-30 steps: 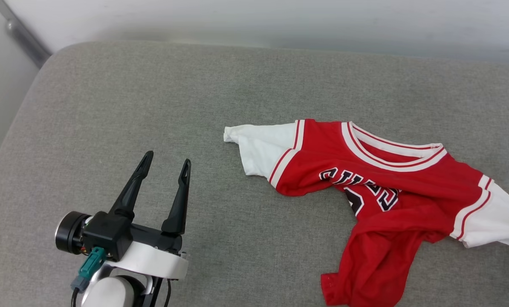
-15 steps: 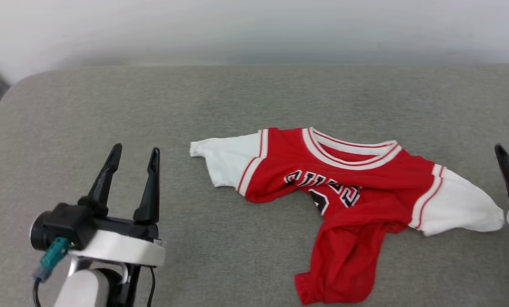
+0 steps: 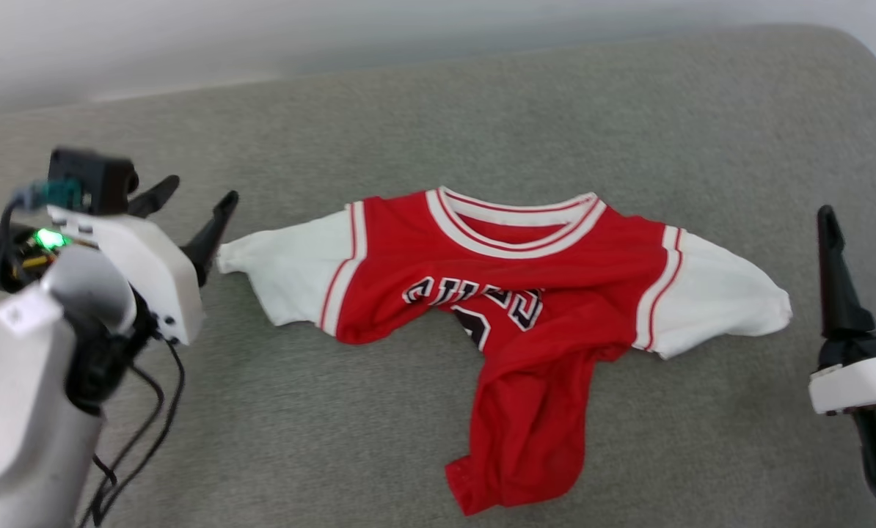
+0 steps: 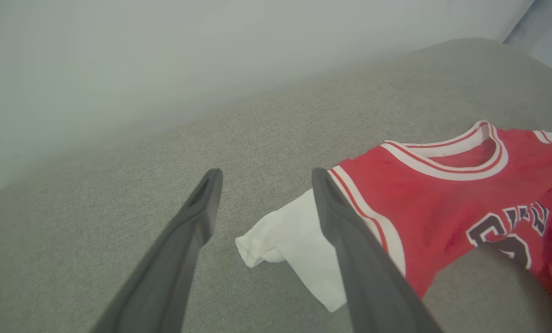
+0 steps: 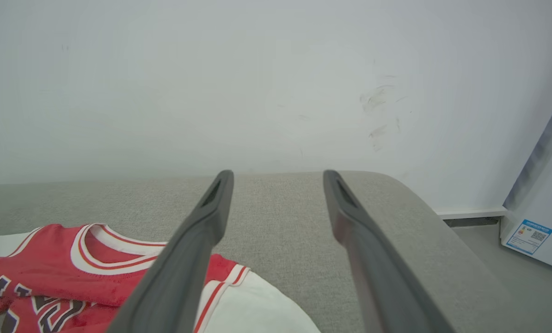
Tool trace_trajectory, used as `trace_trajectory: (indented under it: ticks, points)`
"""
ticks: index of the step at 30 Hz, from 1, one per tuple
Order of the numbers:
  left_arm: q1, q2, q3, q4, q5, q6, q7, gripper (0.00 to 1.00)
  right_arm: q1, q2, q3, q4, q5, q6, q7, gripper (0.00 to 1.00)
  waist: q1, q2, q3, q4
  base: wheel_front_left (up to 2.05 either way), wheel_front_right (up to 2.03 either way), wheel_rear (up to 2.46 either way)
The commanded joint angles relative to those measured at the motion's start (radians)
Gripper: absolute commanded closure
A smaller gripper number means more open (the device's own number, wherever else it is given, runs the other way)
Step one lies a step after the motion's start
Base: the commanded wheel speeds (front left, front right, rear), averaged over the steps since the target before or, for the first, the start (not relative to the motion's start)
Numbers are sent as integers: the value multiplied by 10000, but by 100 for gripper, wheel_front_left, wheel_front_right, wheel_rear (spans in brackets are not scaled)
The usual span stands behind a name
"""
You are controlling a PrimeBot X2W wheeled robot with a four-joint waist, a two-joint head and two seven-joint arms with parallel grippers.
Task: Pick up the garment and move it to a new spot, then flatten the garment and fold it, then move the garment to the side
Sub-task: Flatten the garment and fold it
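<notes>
two hands gape wide, holding nothing: left hand [image 3: 196,195] just beside the jersey [image 3: 526,264] at its left sleeve, right hand [image 3: 860,213] near its right sleeve.

Garment [image 3: 526,293] lies on the cushion [image 3: 335,440] between left gripper [image 3: 199,188] and right gripper [image 3: 860,210].

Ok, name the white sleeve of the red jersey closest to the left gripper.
The white sleeve at the head view's left: its cuff tip nearly meets the left gripper, while the other sleeve lies far right.
</notes>
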State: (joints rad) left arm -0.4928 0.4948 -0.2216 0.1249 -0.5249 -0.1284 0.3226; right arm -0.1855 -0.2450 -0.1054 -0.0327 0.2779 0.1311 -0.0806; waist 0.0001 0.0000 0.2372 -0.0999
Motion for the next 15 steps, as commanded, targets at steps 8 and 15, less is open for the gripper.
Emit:
trace_trajectory:
  ticks: [8, 15]
  points:
    - [-1965, 1710, -1424, 1445, -870, -16, 4433, 0, -111, 622, 397, 119, -290, -7, -599, 0, -1, 0, 1253, -1326, 0, 0, 0]
    - [-2069, 2534, -2764, 1802, -791, -5, 5574, 0, -250, 629, 661, 480, -417, -6, -885, 0, -1, 0, 1571, -1569, 0, 0, 0]
